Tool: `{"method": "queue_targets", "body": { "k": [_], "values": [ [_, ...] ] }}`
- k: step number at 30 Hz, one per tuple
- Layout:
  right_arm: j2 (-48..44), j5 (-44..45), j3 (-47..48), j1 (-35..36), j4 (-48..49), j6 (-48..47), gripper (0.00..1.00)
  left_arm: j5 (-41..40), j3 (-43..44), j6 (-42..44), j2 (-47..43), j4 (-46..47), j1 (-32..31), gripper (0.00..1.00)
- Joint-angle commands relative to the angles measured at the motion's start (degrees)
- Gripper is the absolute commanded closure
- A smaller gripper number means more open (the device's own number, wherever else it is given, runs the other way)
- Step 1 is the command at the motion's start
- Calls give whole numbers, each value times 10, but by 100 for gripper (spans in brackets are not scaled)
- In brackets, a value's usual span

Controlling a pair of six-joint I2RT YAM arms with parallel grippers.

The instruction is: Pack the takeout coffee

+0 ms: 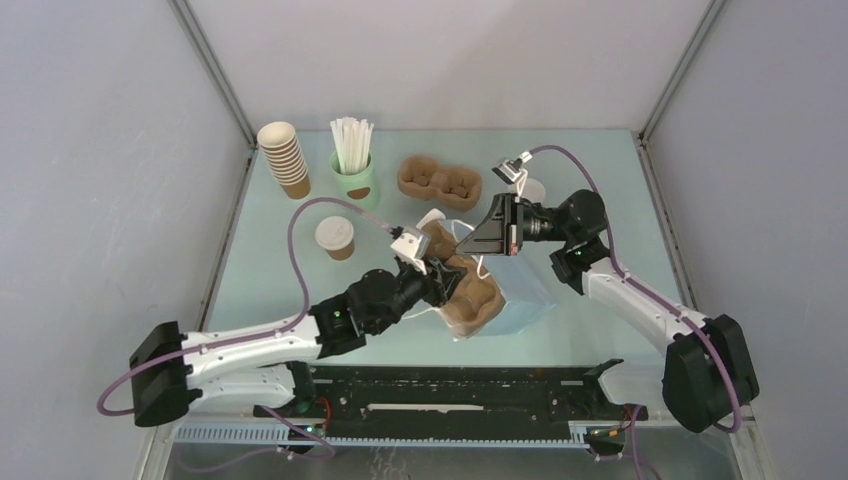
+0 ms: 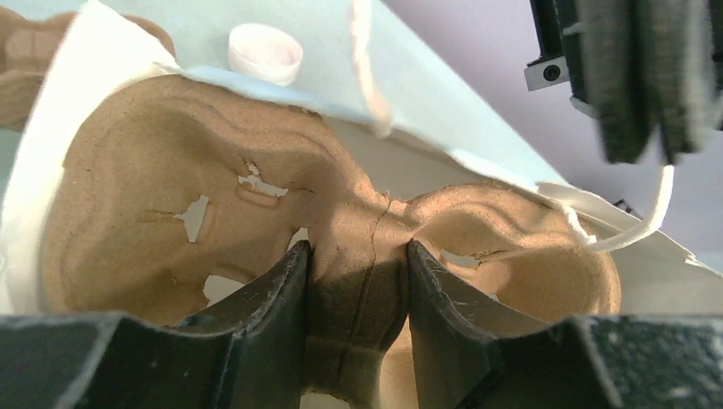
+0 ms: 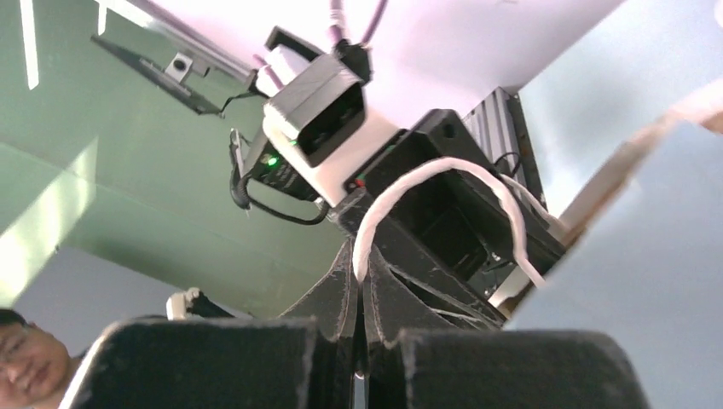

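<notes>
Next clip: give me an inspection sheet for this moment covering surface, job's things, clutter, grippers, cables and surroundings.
Surface: pale green table, no spills seen.
Job's things: lidded coffee cup upright on the table, not yet packed; held carrier at the mouth of the bag.
Clutter: stack of cups, straw cup, spare carrier.
Grippers: left gripper shut on the held carrier's middle ridge; right gripper shut on the bag's cord handle.
Cables: purple cable arching from each wrist.
Surroundings: grey walls; person's face at the right wrist view's edge.
</notes>
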Motion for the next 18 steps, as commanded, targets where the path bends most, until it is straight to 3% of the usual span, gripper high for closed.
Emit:
{"method": "queue_targets", "body": {
  "k": [1, 6, 12, 18],
  "values": [
    [-29, -20, -33, -47, 29, 31, 100, 17, 61, 6, 44, -15, -4, 58],
    [-71, -29, -40, -112, -143, -56, 100, 17, 86, 11, 80, -13, -4, 58],
    [-86, -9, -27, -141, -132, 23, 100, 14, 116, 23, 104, 22, -4, 58],
    [-103, 10, 10, -177, -340, -54, 100, 23, 128, 22, 143, 62, -4, 56]
  ]
}}
